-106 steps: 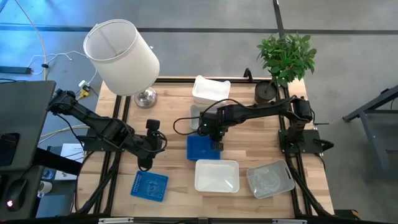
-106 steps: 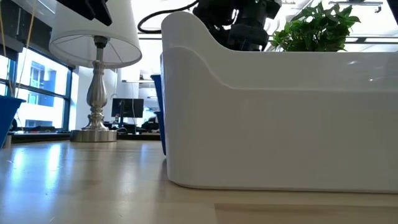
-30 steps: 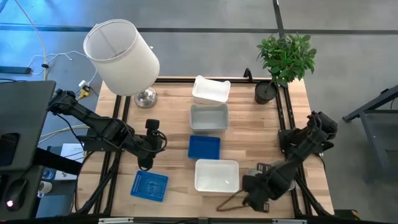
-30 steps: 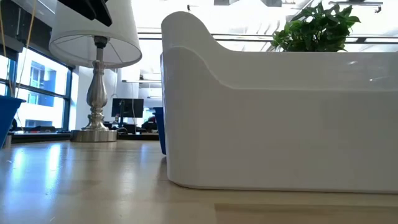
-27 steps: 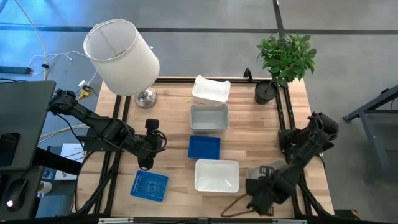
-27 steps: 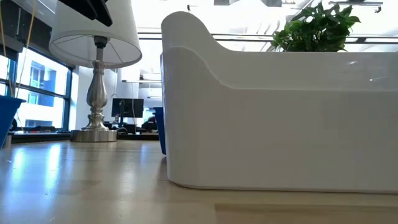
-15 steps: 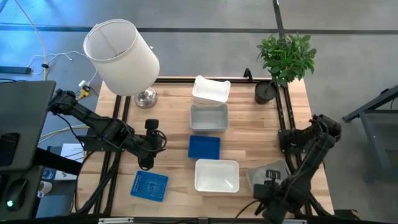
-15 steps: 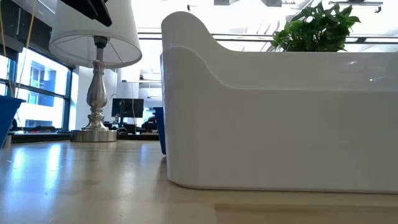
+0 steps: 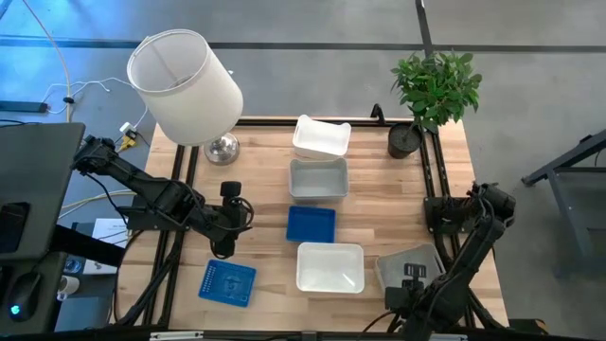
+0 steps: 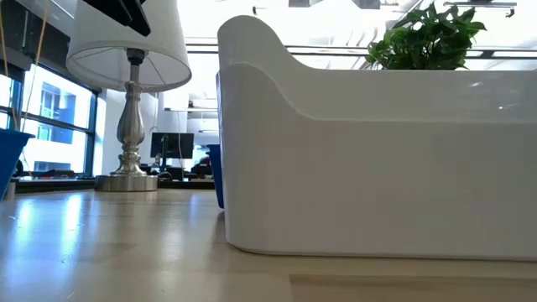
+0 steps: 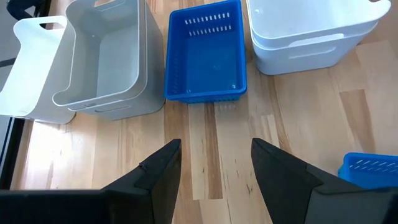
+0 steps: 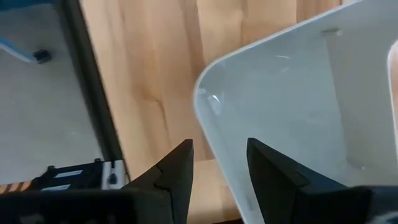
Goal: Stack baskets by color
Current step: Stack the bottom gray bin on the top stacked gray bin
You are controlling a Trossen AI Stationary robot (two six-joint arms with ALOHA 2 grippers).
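Observation:
The high view shows a row of baskets down the table's middle: white [image 9: 322,137], clear-grey [image 9: 318,178], blue [image 9: 311,224], white [image 9: 330,267]. A perforated blue basket [image 9: 228,282] lies near left, and another clear-grey basket [image 9: 407,265] near right. My right gripper [image 12: 221,165] hangs open over that basket's near corner [image 12: 205,99], pointing down, one finger outside the wall and one over the inside, touching nothing. My left gripper [image 11: 214,168] waits open above the wood, left of the row, facing the blue basket [image 11: 208,53].
A lamp with a large white shade [image 9: 185,85] stands at the far left and a potted plant [image 9: 431,95] at the far right. Black frame rails [image 9: 440,189] run along both table sides. In the low view the near white basket [image 10: 377,151] blocks most of the table.
My right gripper has swung toward the table's right edge along the near side, coming over the near-right clear-grey basket. Only the blue basket in the row has moved, down.

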